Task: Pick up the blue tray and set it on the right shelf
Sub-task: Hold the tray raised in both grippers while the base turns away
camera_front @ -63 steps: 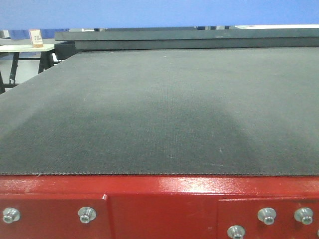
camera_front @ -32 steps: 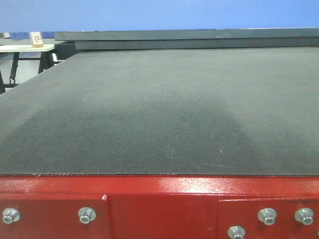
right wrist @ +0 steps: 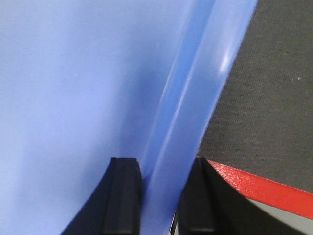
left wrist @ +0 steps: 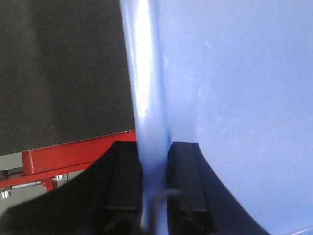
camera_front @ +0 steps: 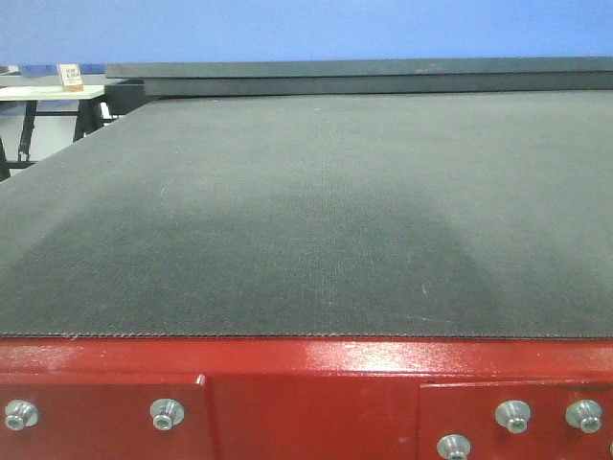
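The blue tray (left wrist: 234, 98) fills most of the left wrist view, its glossy rim running up the frame. My left gripper (left wrist: 154, 147) is shut on that rim, one black finger on each side. In the right wrist view the blue tray (right wrist: 73, 73) covers the left half, and my right gripper (right wrist: 164, 164) is shut on its opposite rim. The tray hangs over the near edge of the red-framed table (camera_front: 306, 374). A light-blue band (camera_front: 306, 29) across the top of the front view matches the tray. The right shelf is out of view.
A dark mat (camera_front: 306, 211) covers the red-framed table. A dark raised ledge (camera_front: 383, 77) runs along its far side. At the back left stands a pale table (camera_front: 48, 93) with a small card (camera_front: 69, 75) on it.
The light-blue band's lower edge in the front view has sunk a little, and now covers a pale strip at the top right. Nothing else has moved.
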`<state>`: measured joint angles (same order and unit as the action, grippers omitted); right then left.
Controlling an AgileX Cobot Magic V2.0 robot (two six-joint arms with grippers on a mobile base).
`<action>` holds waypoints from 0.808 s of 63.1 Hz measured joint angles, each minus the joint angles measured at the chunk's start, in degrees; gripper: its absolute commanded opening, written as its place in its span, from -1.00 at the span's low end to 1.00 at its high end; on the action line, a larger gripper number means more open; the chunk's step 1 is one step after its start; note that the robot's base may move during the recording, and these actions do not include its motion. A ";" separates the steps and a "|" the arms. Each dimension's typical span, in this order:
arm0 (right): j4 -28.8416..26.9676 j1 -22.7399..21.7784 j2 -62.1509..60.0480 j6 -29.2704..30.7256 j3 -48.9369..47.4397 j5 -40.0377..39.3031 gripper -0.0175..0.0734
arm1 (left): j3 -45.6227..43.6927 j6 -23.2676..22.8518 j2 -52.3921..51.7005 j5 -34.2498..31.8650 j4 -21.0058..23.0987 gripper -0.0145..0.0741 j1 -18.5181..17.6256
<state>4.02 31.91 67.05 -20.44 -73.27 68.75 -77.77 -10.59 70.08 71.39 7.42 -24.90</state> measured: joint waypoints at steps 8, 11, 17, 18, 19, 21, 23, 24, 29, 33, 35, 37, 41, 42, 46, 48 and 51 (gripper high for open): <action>0.00 0.00 0.00 0.00 0.00 0.00 -0.56 | 0.00 0.00 0.00 0.09 0.00 -0.78 0.00; 0.00 0.00 0.00 0.00 0.00 0.00 -0.56 | 0.00 0.00 0.00 0.09 0.00 -0.78 0.00; 0.00 0.00 0.00 0.17 0.00 0.00 -0.56 | 0.00 0.00 0.00 0.09 0.00 -0.78 0.00; 0.00 0.00 0.00 0.17 0.00 0.00 -0.56 | 0.00 0.00 0.00 0.09 0.00 -0.78 0.00; 0.00 0.00 0.00 0.17 0.00 0.00 -0.56 | 0.00 0.00 0.00 0.09 0.00 -0.78 0.00; 0.00 0.00 0.00 0.17 0.00 0.00 -0.56 | 0.00 0.00 0.00 0.09 0.00 -0.78 0.00; 0.00 0.00 0.00 0.17 0.00 0.00 -0.56 | 0.00 0.00 0.00 0.09 0.00 -0.78 0.00; 0.00 0.00 0.00 0.17 0.00 0.00 -0.56 | 0.00 0.00 0.00 0.09 0.00 -0.78 0.00; 0.00 0.00 0.00 0.17 0.00 0.00 -0.56 | 0.00 0.00 -0.14 0.22 0.00 -0.78 0.00; 0.00 0.00 0.00 0.17 0.00 0.00 -0.56 | 0.00 0.00 -0.14 0.22 0.11 -0.78 0.00; 0.00 0.00 0.00 0.17 0.00 0.00 -0.56 | 0.00 0.00 -0.14 0.22 0.23 -0.78 0.00; 0.10 0.00 0.00 0.17 0.00 0.00 -0.56 | 0.00 0.00 -0.14 0.22 0.44 -0.78 0.00; 0.13 0.00 0.00 0.17 0.00 0.00 -0.56 | 0.00 0.00 -0.14 0.22 1.03 -0.78 0.00; 0.16 0.00 0.00 0.17 0.00 0.00 -0.56 | 0.00 0.00 -0.14 0.22 1.08 -0.78 0.00; 0.45 0.00 0.00 0.17 0.00 0.11 -0.56 | 0.00 0.00 -0.14 0.26 1.56 -0.78 0.00; 0.44 0.00 0.00 0.17 0.00 0.25 -0.56 | 0.00 0.00 -0.14 0.26 1.87 -0.78 0.00; 0.62 0.00 0.00 0.17 0.00 0.23 -0.56 | 0.00 0.00 -0.14 0.26 2.41 -0.78 0.00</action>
<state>4.63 31.91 67.05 -20.27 -73.27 68.98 -77.77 -10.59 69.94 71.65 9.83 -24.90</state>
